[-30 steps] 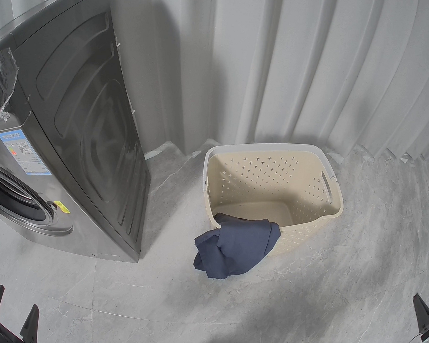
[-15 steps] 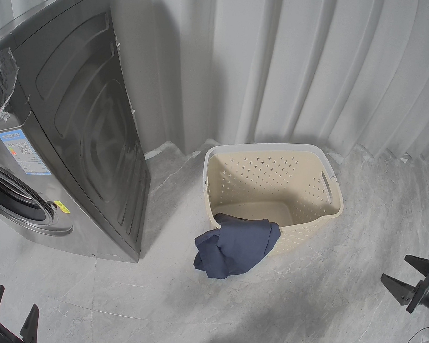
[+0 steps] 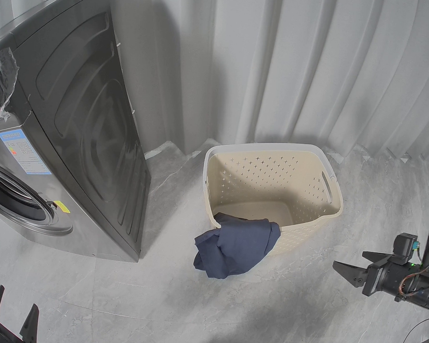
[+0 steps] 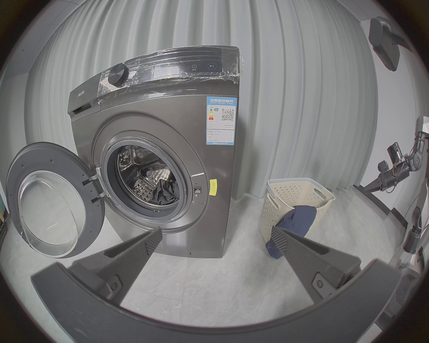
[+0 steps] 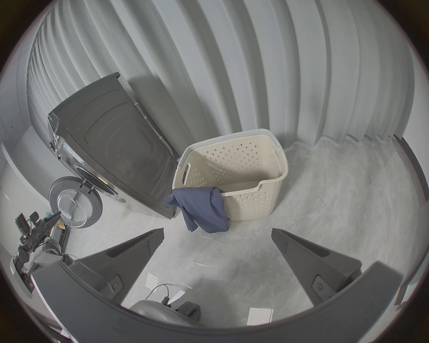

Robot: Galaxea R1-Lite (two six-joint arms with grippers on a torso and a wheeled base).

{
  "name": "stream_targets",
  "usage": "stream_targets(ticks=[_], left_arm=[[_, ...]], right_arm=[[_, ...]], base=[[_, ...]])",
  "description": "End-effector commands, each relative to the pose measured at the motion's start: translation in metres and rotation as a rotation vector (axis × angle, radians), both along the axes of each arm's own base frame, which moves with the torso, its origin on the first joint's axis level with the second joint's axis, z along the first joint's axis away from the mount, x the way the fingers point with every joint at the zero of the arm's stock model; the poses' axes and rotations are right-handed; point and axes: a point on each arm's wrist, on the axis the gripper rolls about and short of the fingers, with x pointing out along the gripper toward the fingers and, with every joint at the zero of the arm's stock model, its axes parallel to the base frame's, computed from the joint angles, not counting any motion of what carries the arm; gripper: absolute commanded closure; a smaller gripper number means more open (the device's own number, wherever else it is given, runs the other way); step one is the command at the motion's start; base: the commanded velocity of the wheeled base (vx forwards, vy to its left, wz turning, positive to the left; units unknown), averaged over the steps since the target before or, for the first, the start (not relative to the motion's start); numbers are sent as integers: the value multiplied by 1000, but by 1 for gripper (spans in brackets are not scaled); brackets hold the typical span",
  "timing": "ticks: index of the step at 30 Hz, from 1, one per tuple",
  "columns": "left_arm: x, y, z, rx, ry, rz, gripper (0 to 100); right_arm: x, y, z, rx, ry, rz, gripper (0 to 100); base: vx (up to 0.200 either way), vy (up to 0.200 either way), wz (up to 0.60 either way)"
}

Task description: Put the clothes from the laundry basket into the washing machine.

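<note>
Left gripper [image 3: 17, 297]: it is held low at the near left, over the floor [image 3: 170, 296] in front of the washing machine [image 3: 83, 124]. The jaws are spread and nothing is held.
Right gripper [image 3: 349, 259]: it is held at the near right, well apart from the laundry basket [image 3: 268, 147] and pointed toward it. The jaws are released and empty.
Navy garment [image 3: 236, 247]: it is draped over the basket's near rim. A small part lies inside and the greater part hangs outside, toward the floor. Whether the hem touches the floor cannot be told.
Handling: the cloth is judged light, soft and limp, and not fragile. Sagging and trailing are to be expected once it is lifted.
Hold: the bunched fold at the rim is judged the best place, with several layers pinched together.
Risk: the light basket could be tugged along if the cloth catches on the rim.
Washing machine: it stands at the left, just beside the basket. Its door [image 4: 49, 198] is swung open, and a dark cloth [image 4: 163, 190] is seen in the drum.
Curtain [image 3: 301, 64]: pale folds are hung behind everything.
</note>
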Motion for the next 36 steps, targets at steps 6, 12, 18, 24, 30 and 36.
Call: stream_targets(ticks=[6, 12, 18, 24, 30, 36], left_arm=[[0, 0, -5, -1, 6, 1, 0], [0, 0, -4, -1, 4, -1, 0], [0, 0, -5, -3, 6, 1, 0], [0, 0, -4, -3, 4, -1, 0], [0, 0, -4, -6, 6, 1, 0], [0, 0, -4, -6, 6, 1, 0]], right_arm=[[49, 44, -37, -57, 130, 10, 0], [69, 61, -48, -46, 116, 22, 0], [100, 80, -65, -15, 120, -71, 0], [117, 99, -74, 11, 129, -65, 0], [131, 117, -81, 45, 134, -57, 0], [134, 133, -84, 67, 138, -34, 0]], base=[[0, 0, 0], [0, 0, 0], [0, 0, 0], [0, 0, 0], [0, 0, 0], [0, 0, 0]])
